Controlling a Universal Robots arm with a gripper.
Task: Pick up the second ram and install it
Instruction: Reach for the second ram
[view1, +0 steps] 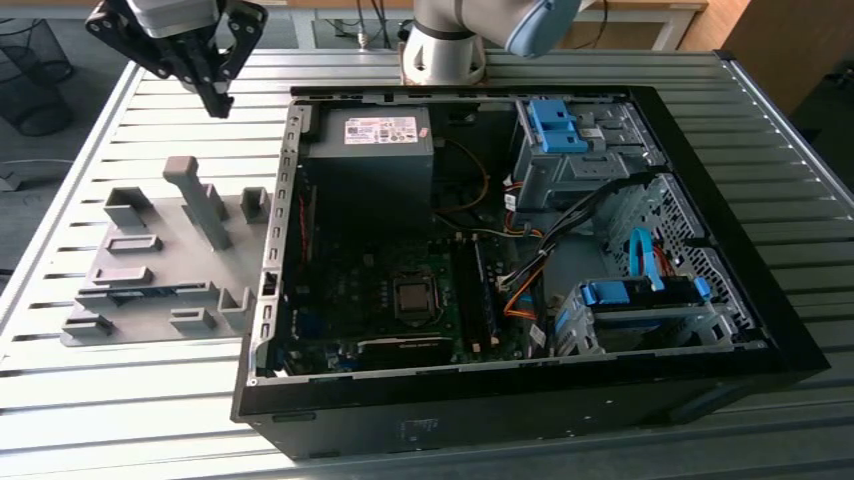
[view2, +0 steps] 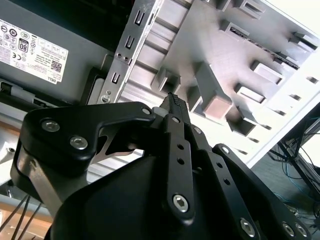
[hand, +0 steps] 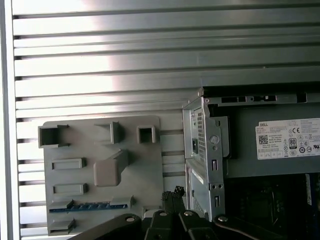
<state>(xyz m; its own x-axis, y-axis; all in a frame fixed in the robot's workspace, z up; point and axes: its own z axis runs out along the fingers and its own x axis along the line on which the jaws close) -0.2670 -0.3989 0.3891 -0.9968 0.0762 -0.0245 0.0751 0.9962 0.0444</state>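
Jaws: closed tip to tip on nothing, hanging high over the bench (view1: 160, 400) beyond the far end of the fixture, near the corner of the case.
Ram: the second ram (hand: 95, 205) shows in the first wrist view as a blue-green strip seen edge-on. It sits lengthwise in a slot of the grey fixture (hand: 140, 170), well apart from the jaws.
Step in hand: as I judge it, the approach to the pick, with nothing grasped yet.
Grip: the jaws would have to part before descending. They should close across the stick's flat faces near its middle, so that it lifts level and straight out of its slot.
Obstacle: a tall post (view1: 200, 200) stands on the fixture between the jaws and the ram's slot. A vertical descent looks safer than a sweep across.
Case: the open computer case (view1: 534, 400) lies just beside the fixture, and its sheet-metal edge (hand: 200, 150) is close enough to snag a wide swing.
Memory slots (view1: 470, 290): they run beside the processor socket. I cannot tell whether one is already filled.
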